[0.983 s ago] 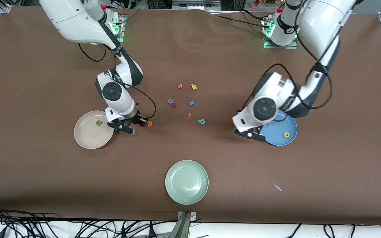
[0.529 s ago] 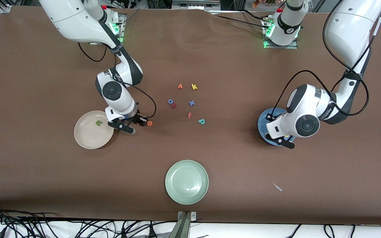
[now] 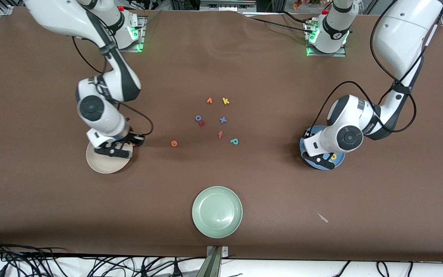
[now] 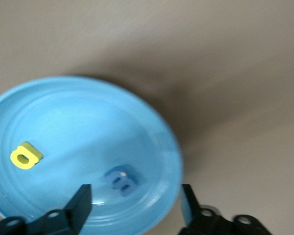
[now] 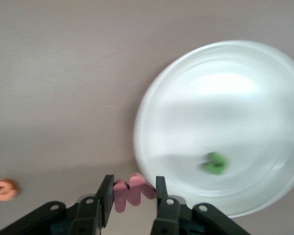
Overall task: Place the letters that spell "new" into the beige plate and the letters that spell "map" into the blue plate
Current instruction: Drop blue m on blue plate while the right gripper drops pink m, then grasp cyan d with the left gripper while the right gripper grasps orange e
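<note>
Over the beige plate [image 5: 220, 127] your right gripper [image 5: 131, 198] is pinching the pink w [image 5: 132, 190], needing only release, while your left gripper [image 4: 134, 203] is hanging spread above the blue plate [image 4: 63, 112] holding m [image 4: 121, 179] and a [image 4: 25, 155].

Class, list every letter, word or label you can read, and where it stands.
"k", yellow foam letter, on the table.
"x", blue foam letter, on the table.
"f", orange foam letter, on the table.
"p", teal foam letter, on the table.
"w", pink foam letter, in the right gripper.
Other letters and the arms' markings: too small to read.
</note>
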